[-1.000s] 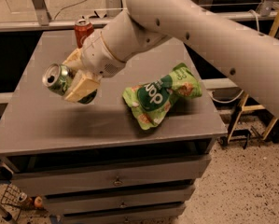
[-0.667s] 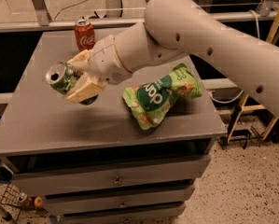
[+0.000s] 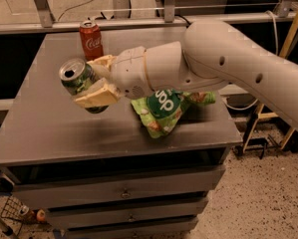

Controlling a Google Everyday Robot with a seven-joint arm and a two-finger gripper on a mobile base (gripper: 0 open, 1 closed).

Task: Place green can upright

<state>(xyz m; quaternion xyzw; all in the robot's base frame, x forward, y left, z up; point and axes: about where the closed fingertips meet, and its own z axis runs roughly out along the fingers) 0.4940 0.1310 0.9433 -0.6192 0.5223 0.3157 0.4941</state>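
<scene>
The green can [image 3: 78, 79] is held in my gripper [image 3: 96, 79], tilted with its silver top and pull tab facing up and to the left. It hangs above the left middle of the grey cabinet top [image 3: 49, 128]. My two cream fingers [image 3: 96, 96] are shut on the can's body, one above and one below. My arm reaches in from the right across the table.
A red cola can [image 3: 90, 39] stands upright at the back of the cabinet top, just behind the gripper. A flat green snack bag [image 3: 163, 108] lies right of centre, partly under my arm. Drawers are below the front edge.
My gripper has moved slightly up and back to the right. The can stays gripped and has tipped a little more toward upright, its top turning upward.
</scene>
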